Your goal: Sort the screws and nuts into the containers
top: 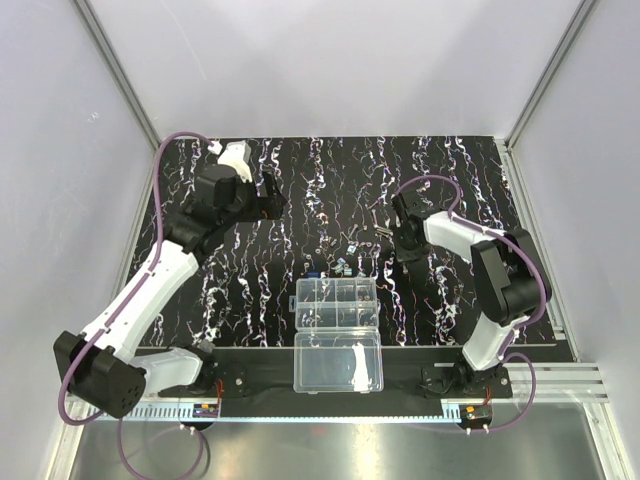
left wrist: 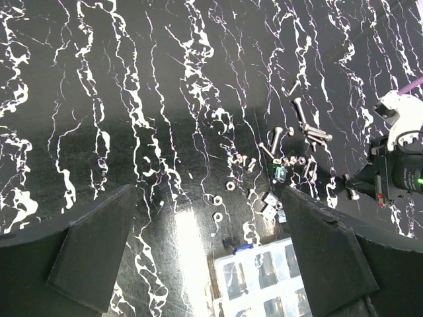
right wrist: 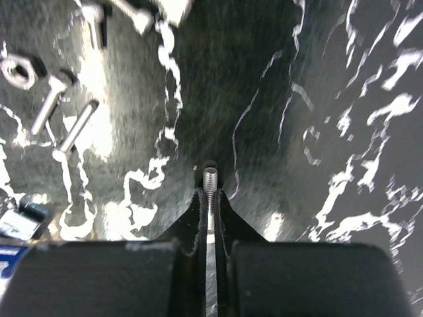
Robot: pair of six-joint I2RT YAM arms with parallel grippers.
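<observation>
Meanwhile, right gripper (right wrist: 210,198) pinches a screw (right wrist: 210,177) — left gripper (left wrist: 208,198) spread — contents of containers (top: 337,301) unclear.

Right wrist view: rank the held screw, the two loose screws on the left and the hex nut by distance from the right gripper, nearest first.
1. held screw: centre, clamped between the fingers of the right gripper.
2. two loose screws: left of the gripper, lying side by side; too close to each other to rank apart.
3. hex nut: far upper left, beyond both screws.
</observation>
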